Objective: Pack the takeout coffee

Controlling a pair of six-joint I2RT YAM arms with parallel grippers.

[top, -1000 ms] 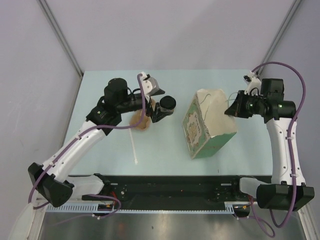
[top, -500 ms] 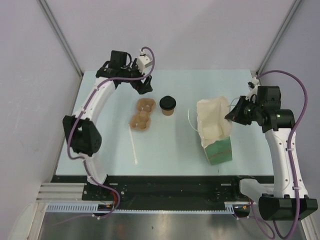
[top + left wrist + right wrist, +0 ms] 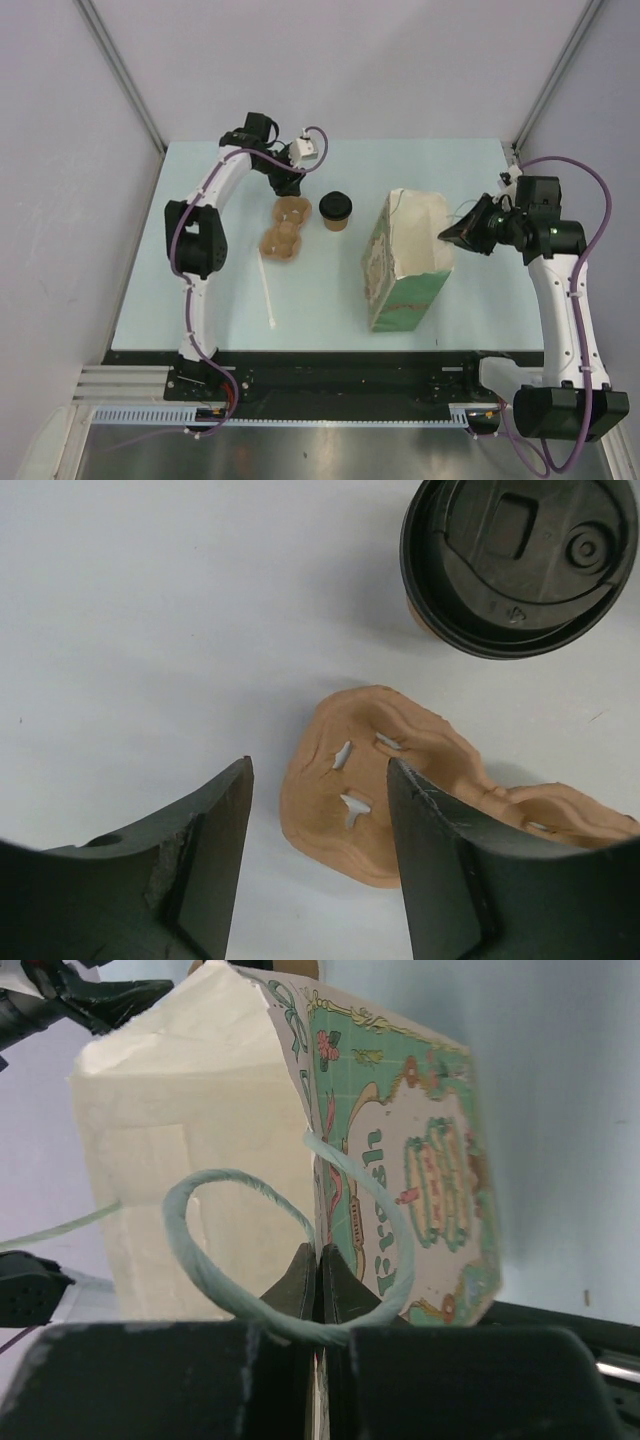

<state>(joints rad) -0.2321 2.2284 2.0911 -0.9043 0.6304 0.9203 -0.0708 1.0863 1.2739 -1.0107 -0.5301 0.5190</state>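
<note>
The takeout coffee (image 3: 335, 210) stands upright with its black lid on, between the pulp cup carrier (image 3: 284, 228) just beside it and the green paper bag (image 3: 395, 290). The left gripper (image 3: 318, 770) hangs over the carrier's end near the cup, its jaws partly apart and holding nothing. The right gripper (image 3: 320, 1265) is pinched tight on the bag's top edge.

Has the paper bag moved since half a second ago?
Yes. The bag has swung left, toward the stir stick, tipping so its printed side shows.
</note>
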